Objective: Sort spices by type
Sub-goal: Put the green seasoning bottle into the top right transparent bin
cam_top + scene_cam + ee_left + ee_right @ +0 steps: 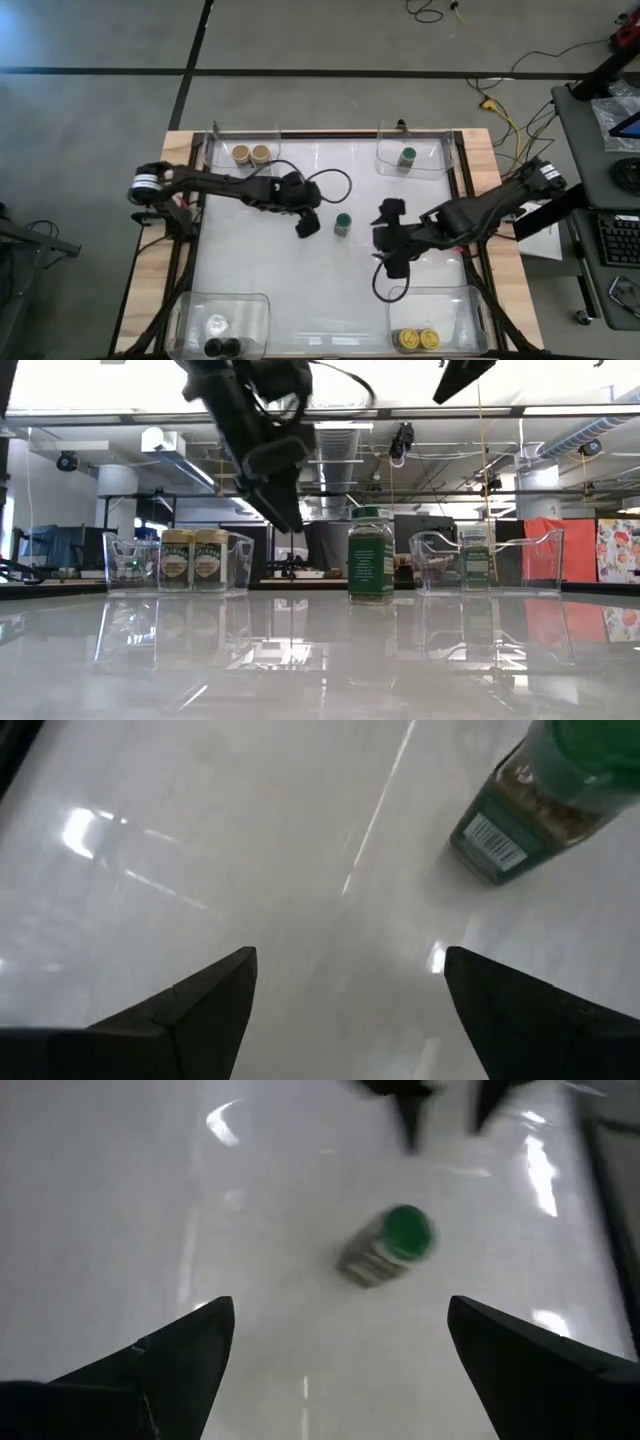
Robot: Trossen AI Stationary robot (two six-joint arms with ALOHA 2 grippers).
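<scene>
Standing mid-table, green-lidded jar [343, 223], left end effector [307, 224] beside, open

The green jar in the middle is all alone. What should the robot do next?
Probably the open right gripper should slide over the lone green-lidded jar and close. Its match already sits in the far-right tub; the other tubs hold pairs.
</scene>
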